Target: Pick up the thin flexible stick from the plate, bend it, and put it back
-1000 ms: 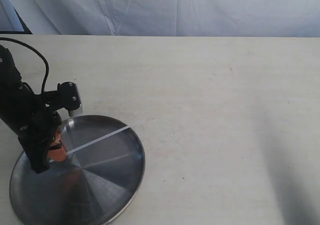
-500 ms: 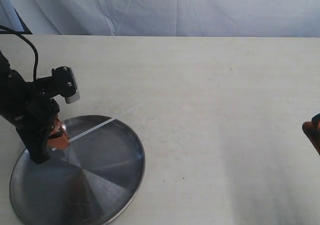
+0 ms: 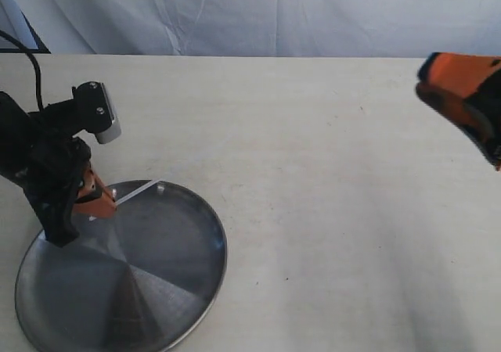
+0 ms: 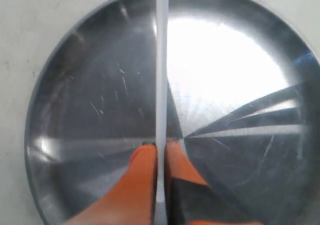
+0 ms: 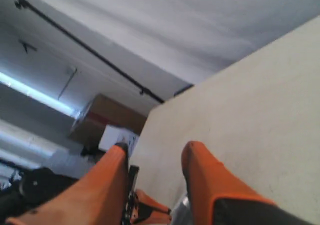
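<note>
The thin flexible stick (image 3: pixel 138 192) is pinched at one end by my left gripper (image 3: pixel 95 197), just above the plate's far-left rim. Its free end slants out over the plate (image 3: pixel 156 274), a shiny round steel dish at the near left of the table. In the left wrist view the stick (image 4: pixel 161 75) runs straight out between the two orange fingertips, with my left gripper (image 4: pixel 161 157) shut on it over the plate (image 4: pixel 90 85). My right gripper (image 3: pixel 427 80) hangs high at the far right, well away from the stick. Its orange fingers stand apart, and the right gripper (image 5: pixel 152 152) holds nothing.
A pale table (image 3: pixel 329 180) stretches from the plate to the right gripper. White cloth (image 3: pixel 274 16) hangs behind the table's back edge. A black cable (image 3: pixel 31 62) loops above the left arm.
My left gripper has lifted the stick's held end up and back toward the plate's far-left rim. The right gripper has come into view at the right, risen, and opened.
</note>
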Robot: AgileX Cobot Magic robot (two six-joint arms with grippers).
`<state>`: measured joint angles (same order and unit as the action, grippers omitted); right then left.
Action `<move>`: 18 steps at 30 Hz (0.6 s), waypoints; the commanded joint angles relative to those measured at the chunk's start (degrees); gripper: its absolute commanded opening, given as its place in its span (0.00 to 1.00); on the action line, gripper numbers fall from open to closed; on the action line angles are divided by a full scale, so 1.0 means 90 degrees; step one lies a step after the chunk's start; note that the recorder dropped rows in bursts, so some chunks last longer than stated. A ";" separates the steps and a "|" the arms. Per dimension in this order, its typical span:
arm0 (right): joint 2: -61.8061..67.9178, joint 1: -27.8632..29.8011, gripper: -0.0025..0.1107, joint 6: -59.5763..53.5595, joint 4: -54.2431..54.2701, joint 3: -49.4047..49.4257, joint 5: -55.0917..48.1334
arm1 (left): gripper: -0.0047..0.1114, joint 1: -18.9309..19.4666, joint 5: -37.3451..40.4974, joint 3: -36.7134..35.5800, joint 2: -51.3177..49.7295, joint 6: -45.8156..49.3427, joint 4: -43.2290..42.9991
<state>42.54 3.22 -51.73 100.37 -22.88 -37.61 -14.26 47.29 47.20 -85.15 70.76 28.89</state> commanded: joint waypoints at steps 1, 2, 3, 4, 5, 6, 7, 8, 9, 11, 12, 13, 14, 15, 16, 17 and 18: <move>0.1789 -0.0012 0.36 -0.1109 -0.0047 -0.0571 -0.1195 | 0.04 -0.0035 0.0049 0.0035 0.0285 0.0329 0.0545; 0.2076 -0.0068 0.36 -0.1282 -0.0047 -0.0681 -0.1357 | 0.04 -0.0035 0.0049 0.0035 0.0319 0.0391 0.0659; 0.2469 -0.0173 0.36 -0.1497 -0.0047 -0.0854 -0.1636 | 0.04 -0.0035 0.0049 0.0035 0.0350 0.0441 0.0739; 0.2715 -0.0287 0.36 -0.1714 -0.0047 -0.0964 -0.1811 | 0.04 -0.0035 0.0049 0.0035 0.0391 0.0467 0.0781; 0.2993 -0.0426 0.36 -0.1870 -0.0047 -0.1108 -0.2002 | 0.04 -0.0035 0.0049 0.0035 0.0397 0.0517 0.0863; 0.3247 -0.0590 0.36 -0.1984 -0.0047 -0.1248 -0.2117 | 0.04 -0.0035 0.0049 0.0035 0.0413 0.0522 0.0932; 0.3465 -0.0731 0.36 -0.2058 -0.0047 -0.1360 -0.2144 | 0.04 -0.0035 0.0049 0.0035 0.0424 0.0530 0.0989; 0.3669 -0.0920 0.36 -0.2130 -0.0047 -0.1502 -0.2126 | 0.04 -0.0035 0.0049 0.0035 0.0424 0.0554 0.1089; 0.3848 -0.1105 0.36 -0.2219 -0.0047 -0.1641 -0.2094 | 0.04 -0.0035 0.0049 0.0035 0.0424 0.0569 0.1129; 0.4257 -0.1513 0.39 -0.2416 -0.0047 -0.2051 -0.2063 | 0.04 -0.0035 0.0036 0.0035 0.0424 0.0585 0.1134; 0.4341 -0.1593 0.44 -0.2444 -0.0047 -0.2153 -0.2063 | 0.04 -0.0035 0.0023 0.0035 0.0424 0.0585 0.1119; 0.4486 -0.1726 0.55 -0.2449 -0.0047 -0.2385 -0.1986 | 0.04 -0.0035 0.0024 0.0035 0.0424 0.0585 0.1105; 0.4526 -0.1777 0.58 -0.2449 -0.0047 -0.2465 -0.1915 | 0.04 -0.0035 0.0009 0.0035 0.0424 0.0585 0.1105; 0.4574 -0.1851 0.60 -0.2449 -0.0047 -0.2586 -0.1632 | 0.04 -0.0035 0.0009 0.0035 0.0424 0.0585 0.1105; 0.4574 -0.1885 0.60 -0.2449 -0.0047 -0.2602 -0.1431 | 0.04 -0.0035 -0.0025 0.0035 0.0424 0.0585 0.1105; 0.4574 -0.1885 0.60 -0.2437 -0.0047 -0.2586 -0.1208 | 0.04 -0.0035 -0.0067 0.0035 0.0424 0.0585 0.1105; 0.4574 -0.1885 0.60 -0.2418 -0.0047 -0.2574 -0.1009 | 0.04 -0.0035 -0.0119 0.0035 0.0424 0.0585 0.1119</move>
<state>83.52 -13.55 -73.05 99.90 -45.85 -49.65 -14.26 46.95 47.25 -81.67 75.90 38.24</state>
